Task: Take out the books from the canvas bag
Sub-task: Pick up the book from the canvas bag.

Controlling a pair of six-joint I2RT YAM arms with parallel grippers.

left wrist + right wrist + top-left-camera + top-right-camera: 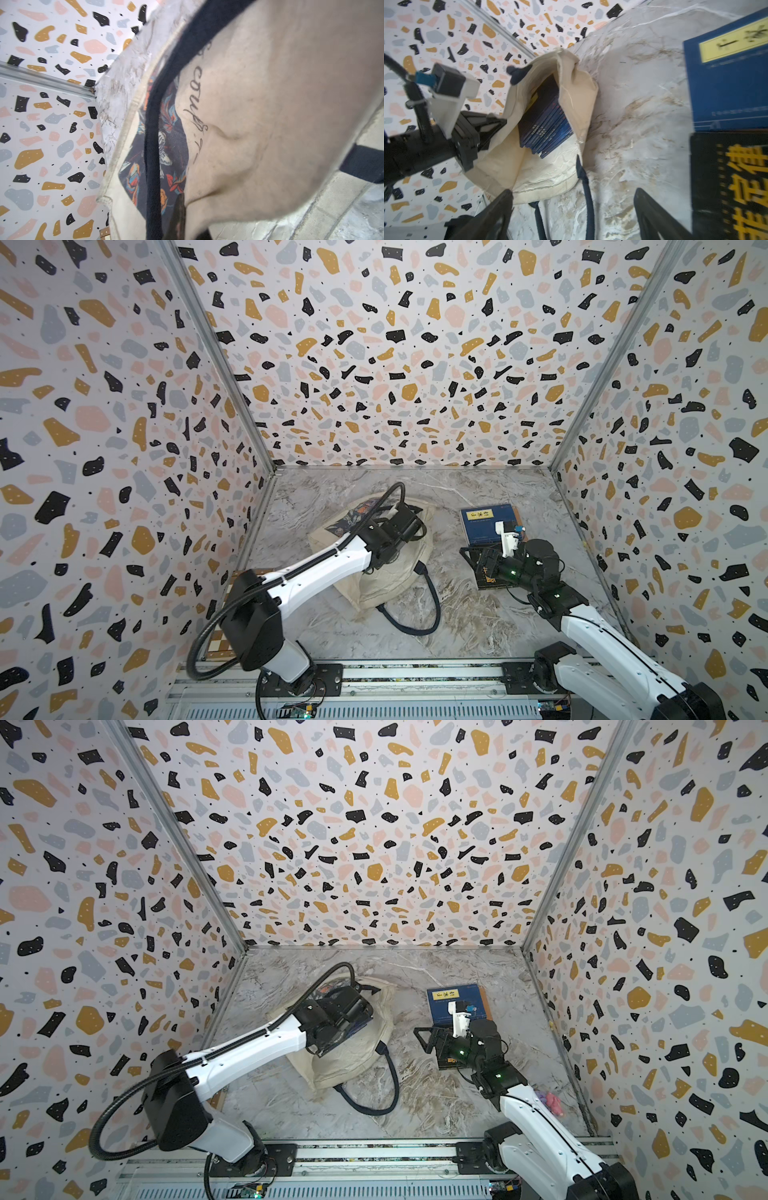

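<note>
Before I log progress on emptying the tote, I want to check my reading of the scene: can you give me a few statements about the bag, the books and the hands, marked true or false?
1. Several books sit inside the canvas bag. True.
2. The right hand grips a book. False: it is open and empty.
3. A blue book with a yellow label lies on the table, outside the bag. True.
4. The left hand is open, away from the bag. False: it is shut on the bag's rim.
</note>
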